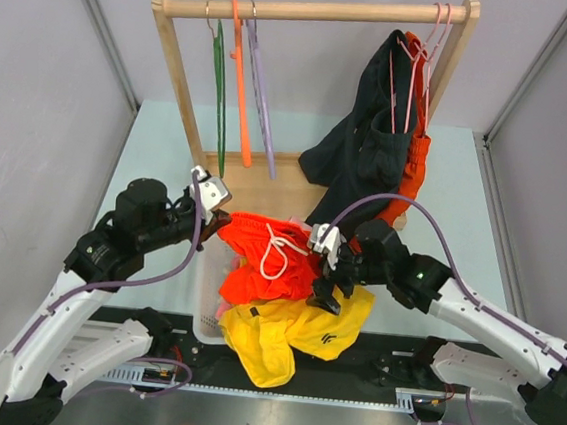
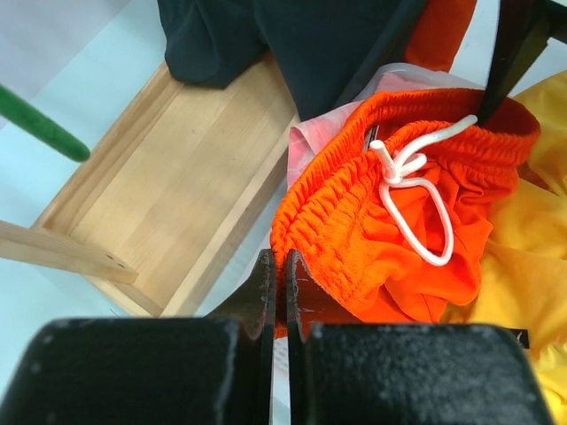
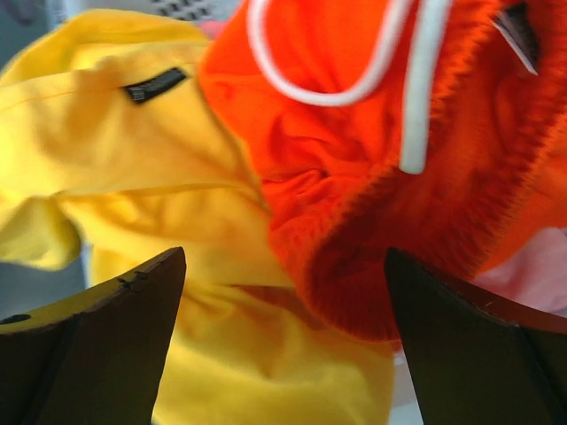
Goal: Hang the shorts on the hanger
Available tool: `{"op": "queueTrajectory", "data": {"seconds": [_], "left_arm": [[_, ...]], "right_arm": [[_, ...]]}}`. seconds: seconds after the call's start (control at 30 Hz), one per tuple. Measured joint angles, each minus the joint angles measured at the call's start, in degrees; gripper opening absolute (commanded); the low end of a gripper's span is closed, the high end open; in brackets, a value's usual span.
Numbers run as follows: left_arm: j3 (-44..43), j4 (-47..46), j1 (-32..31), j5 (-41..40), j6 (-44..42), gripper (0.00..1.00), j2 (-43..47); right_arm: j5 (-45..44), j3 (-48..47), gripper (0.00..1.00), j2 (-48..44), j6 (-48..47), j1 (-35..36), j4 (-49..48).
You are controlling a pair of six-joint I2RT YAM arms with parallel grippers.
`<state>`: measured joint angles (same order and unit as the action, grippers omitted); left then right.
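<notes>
Left gripper (image 2: pixel 280 258) pinches the shorts (image 2: pixel 354 230) at the waistband; right gripper (image 3: pixel 283 266) gapes wide over them. Close carelessly and you'll snag the yellow shorts (image 3: pixel 133 159) too, or your 1 thin pinch slips. Up on the rail (image 1: pixel 323 12) hangs the hanger (image 1: pixel 242 78).

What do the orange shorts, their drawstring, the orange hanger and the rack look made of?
Shorts: soft matte fabric, bright orange; it crumples, and the waistband is gathered. Drawstring: white cord, perhaps cotton; knotted, looping limply. Orange hanger: likely plastic; thin, smooth, evenly coloured. Rack: pale unpainted wood; grain shows.
</notes>
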<state>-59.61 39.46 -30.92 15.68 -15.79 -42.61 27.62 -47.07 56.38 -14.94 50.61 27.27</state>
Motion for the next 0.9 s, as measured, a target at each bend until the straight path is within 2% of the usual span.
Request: {"op": "queueTrajectory", "data": {"seconds": [0.1,0.13,0.17,0.2,0.43,0.53,0.67,0.9], "left_arm": [[0.87,-0.42,0.37,-0.31,0.98,0.00,0.17],[1.09,-0.48,0.50,-0.44,1.36,0.00,0.24],[1.25,-0.66,0.79,-0.48,1.75,0.00,0.28],[1.29,-0.76,1.11,-0.46,1.90,0.00,0.31],[-0.83,0.61,4.28,1.66,2.14,0.00,-0.20],[-6.62,2.29,4.39,4.24,0.04,0.00,-1.31],[-16.52,4.85,4.44,9.31,-5.62,0.00,-2.51],[-34.03,12.24,4.42,16.81,-14.19,0.00,-7.19]], "right_arm": [[-4.66,0.42,0.55,2.10,1.05,0.22,-2.32],[-5.70,0.57,0.28,2.36,1.09,0.22,-2.82],[-6.91,0.68,0.16,2.45,1.33,0.26,-3.17],[-7.67,0.68,0.00,2.43,0.52,0.28,-3.45],[-11.32,-1.73,0.00,0.13,-5.95,-2.56,0.90],[-12.37,-7.45,0.00,-1.88,-9.55,-7.15,4.33],[-12.98,-21.27,0.00,-2.58,-14.88,-13.07,6.91],[-10.16,-33.59,0.00,-6.23,-24.70,-14.27,9.66]]}}
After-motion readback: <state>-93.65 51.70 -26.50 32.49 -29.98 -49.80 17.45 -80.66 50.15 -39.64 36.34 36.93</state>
